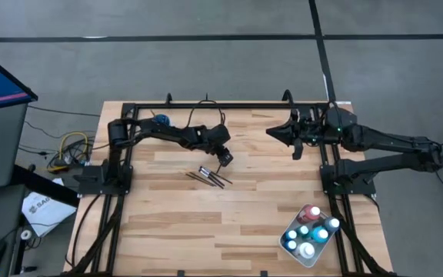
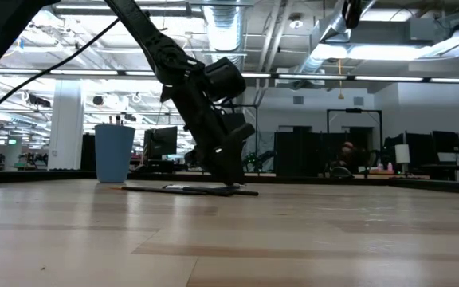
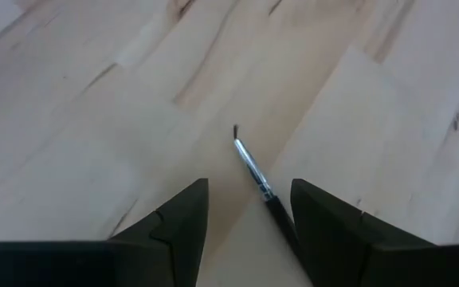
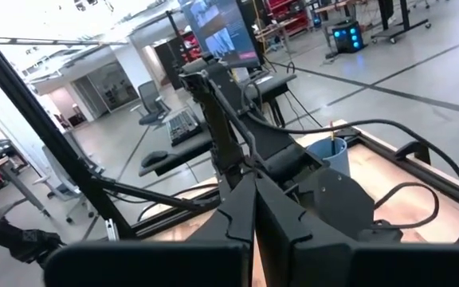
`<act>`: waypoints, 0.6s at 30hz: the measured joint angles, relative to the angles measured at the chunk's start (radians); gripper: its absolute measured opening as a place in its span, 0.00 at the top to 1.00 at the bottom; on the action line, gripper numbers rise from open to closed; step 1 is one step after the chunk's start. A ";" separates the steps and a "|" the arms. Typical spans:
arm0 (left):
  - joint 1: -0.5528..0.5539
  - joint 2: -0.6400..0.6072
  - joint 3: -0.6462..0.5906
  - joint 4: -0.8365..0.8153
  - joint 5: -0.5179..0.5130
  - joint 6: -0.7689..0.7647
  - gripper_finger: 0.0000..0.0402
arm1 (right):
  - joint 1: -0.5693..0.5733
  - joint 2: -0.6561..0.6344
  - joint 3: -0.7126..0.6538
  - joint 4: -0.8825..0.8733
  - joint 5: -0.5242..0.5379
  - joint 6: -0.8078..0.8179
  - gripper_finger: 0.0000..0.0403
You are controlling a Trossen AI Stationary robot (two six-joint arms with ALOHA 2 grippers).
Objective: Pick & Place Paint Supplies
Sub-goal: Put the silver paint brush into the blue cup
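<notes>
Several thin dark-handled paintbrushes (image 1: 210, 177) lie flat in a loose bunch on the wooden table, mid-left; they also show in the low view (image 2: 190, 189). My left gripper (image 1: 226, 160) slants down just beyond them, open. In its wrist view, one paintbrush (image 3: 253, 171) with a silver ferrule runs between the fingers of my left gripper (image 3: 249, 199), which stand on either side of it. My right gripper (image 1: 271, 132) hangs shut above the table's far right part, holding nothing. Small paint bottles (image 1: 308, 229) stand in a white tray (image 1: 320, 252) at the near right.
A blue cup (image 1: 160, 121) stands at the far left of the table behind the left arm, also visible in the low view (image 2: 114, 151). Bare wood lies between the brushes and the tray. Black frame rails run along both sides of the table.
</notes>
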 joint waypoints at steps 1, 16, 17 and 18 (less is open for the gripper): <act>0.000 0.004 0.000 0.002 0.000 0.000 0.57 | 0.000 0.000 0.000 -0.004 0.000 0.000 1.00; 0.020 0.014 0.002 -0.002 0.040 -0.021 0.97 | -0.050 -0.054 0.002 0.065 -0.219 -0.072 1.00; 0.024 0.014 0.002 -0.002 0.048 -0.025 0.98 | -0.058 -0.058 0.002 0.054 -0.219 -0.077 1.00; 0.029 0.014 0.002 -0.002 0.060 -0.030 0.98 | -0.066 -0.061 0.002 0.046 -0.219 -0.083 1.00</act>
